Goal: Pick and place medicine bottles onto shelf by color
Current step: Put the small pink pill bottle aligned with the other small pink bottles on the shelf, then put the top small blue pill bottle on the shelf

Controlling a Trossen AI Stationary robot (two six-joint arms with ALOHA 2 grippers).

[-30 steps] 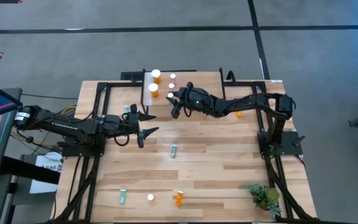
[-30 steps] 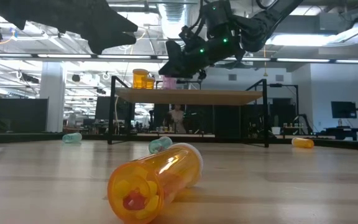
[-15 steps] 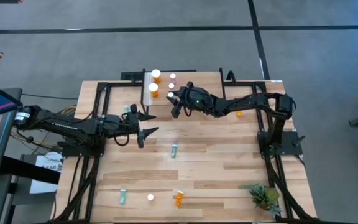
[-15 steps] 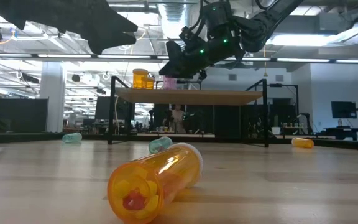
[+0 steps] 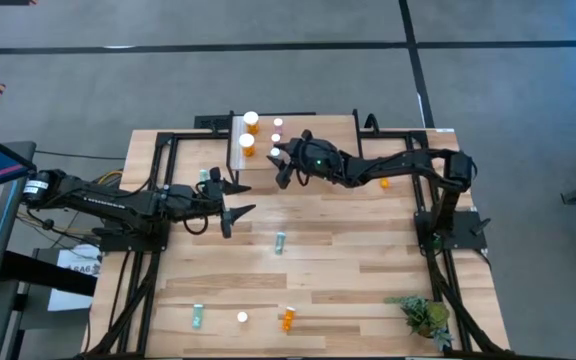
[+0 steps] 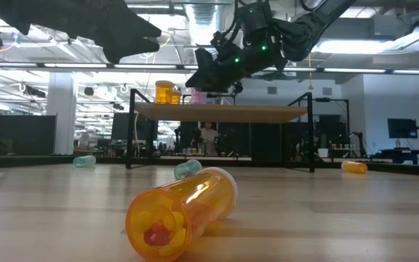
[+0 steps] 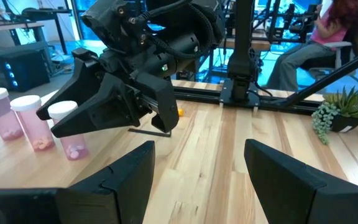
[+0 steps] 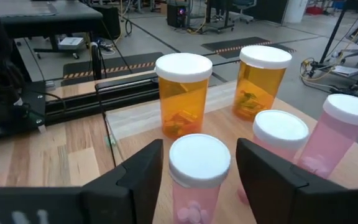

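Note:
The light-wood shelf (image 5: 308, 135) stands at the table's far side. On it stand two orange bottles (image 8: 183, 93) (image 8: 263, 79) and three pink bottles, all white-capped and upright on their bases. My right gripper (image 5: 281, 163) is open over the shelf. Its fingers stand on either side of the nearest pink bottle (image 8: 199, 171), with a small gap showing at each side of the cap. This also shows in the left wrist view (image 7: 67, 127). My left gripper (image 5: 230, 205) is open and empty above the table's left middle.
Lying on the table are teal bottles (image 5: 281, 241) (image 5: 196, 317) (image 5: 204, 175), an orange bottle (image 5: 287, 319) near the front edge, a white cap (image 5: 242, 317), and an orange bottle (image 5: 385, 183) right of the shelf. A small green plant (image 5: 426, 315) stands at the front right. A person sits beyond the table (image 7: 334, 37).

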